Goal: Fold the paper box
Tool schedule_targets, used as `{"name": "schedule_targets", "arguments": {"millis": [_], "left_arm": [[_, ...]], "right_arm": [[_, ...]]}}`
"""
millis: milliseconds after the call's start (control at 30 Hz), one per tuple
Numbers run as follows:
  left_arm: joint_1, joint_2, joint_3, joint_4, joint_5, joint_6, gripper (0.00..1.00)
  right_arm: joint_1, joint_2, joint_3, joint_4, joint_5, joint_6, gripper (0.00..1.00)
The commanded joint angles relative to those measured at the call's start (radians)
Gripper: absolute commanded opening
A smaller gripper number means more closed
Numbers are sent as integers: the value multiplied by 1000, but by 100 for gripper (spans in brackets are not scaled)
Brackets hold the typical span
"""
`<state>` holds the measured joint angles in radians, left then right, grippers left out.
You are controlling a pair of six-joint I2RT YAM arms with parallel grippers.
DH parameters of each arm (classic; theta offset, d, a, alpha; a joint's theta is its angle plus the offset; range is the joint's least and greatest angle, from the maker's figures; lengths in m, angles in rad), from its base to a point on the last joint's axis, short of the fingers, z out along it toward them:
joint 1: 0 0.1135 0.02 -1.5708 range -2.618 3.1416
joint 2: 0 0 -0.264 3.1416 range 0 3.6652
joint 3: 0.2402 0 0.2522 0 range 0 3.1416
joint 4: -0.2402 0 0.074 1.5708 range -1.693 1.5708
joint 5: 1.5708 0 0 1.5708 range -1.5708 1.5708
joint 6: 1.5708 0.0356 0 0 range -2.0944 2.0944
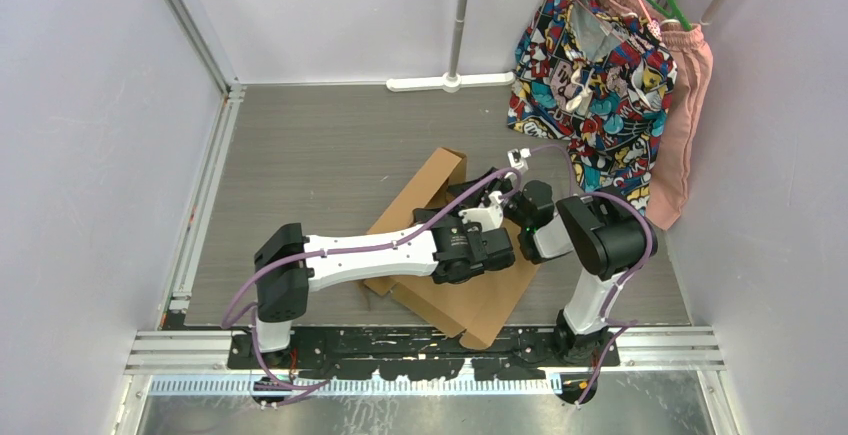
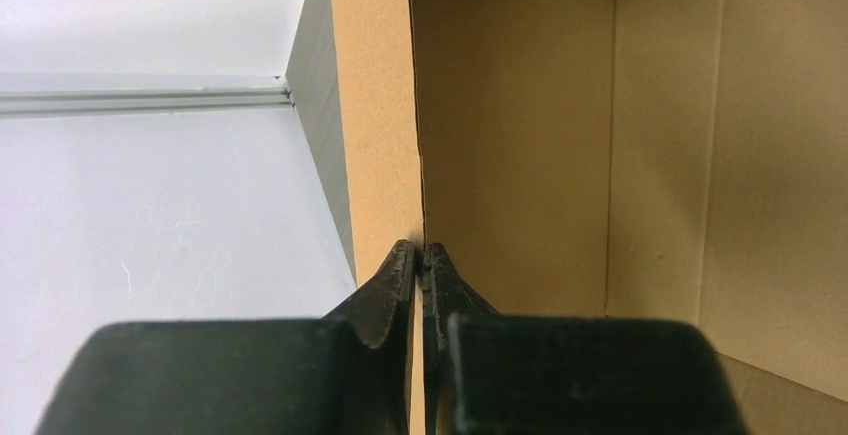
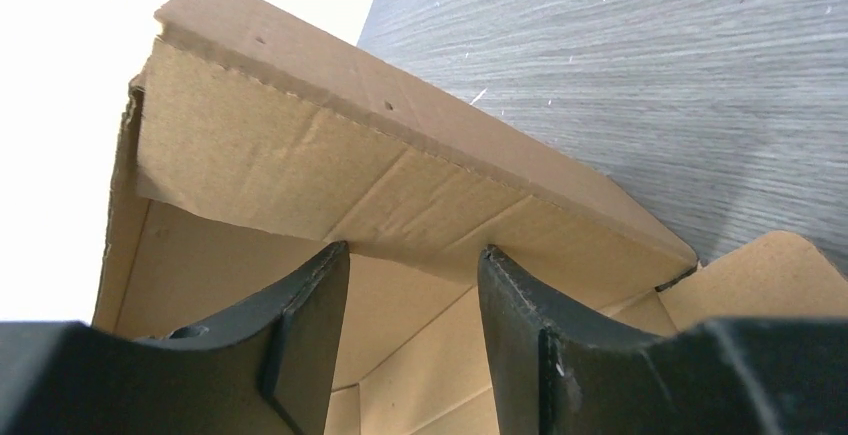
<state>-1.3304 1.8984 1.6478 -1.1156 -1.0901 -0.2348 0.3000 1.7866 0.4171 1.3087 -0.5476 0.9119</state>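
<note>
Top view first: there's just one paper box [image 1: 480,307], half-formed brown cardboard, sitting on the desk [image 1: 320,155] a bit right of centre and closer to the near edge than the far one. It's skewed to the desk edges. As far as I can tell its long axis runs diagonally, with one end near the near edge and the other pointing toward the far right corner. There are two arms, and both are over it. The left arm [image 1: 375,250] stretches across from the near left, while the right arm [image 1: 600,240] bends back in from the near right. Two garments hang at the far right corner, one loud patterned shirt [image 1: 590,75] and one pink piece [image 1: 685,125].

Left wrist view: the left end effector [image 2: 421,255] is closed tight, pinching the thin top edge of one upright cardboard wall [image 2: 375,105]. That edge runs straight away from the camera, and the box interior is off to the right.

Right wrist view: the right end effector [image 3: 413,255] has its two fingers spread apart with nothing between them. One folded-over flap [image 3: 330,170] sits just past the tips, slanting across the view. I can't tell if it touches them.
</note>
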Motion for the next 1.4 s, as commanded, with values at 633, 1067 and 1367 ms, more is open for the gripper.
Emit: {"name": "schedule_targets", "arguments": {"millis": [633,1067,1367], "left_arm": [[-11,-95,-74,160,91,46,0],[-11,-88,-86,146,82,28,0],[-11,-88,-87,148,87,26,0]], "right_arm": [[157,67,104,123,243,-7,51],[84,-16,52,121,44,43,54],[-70,-81,9,113,-91,45,55]]}}
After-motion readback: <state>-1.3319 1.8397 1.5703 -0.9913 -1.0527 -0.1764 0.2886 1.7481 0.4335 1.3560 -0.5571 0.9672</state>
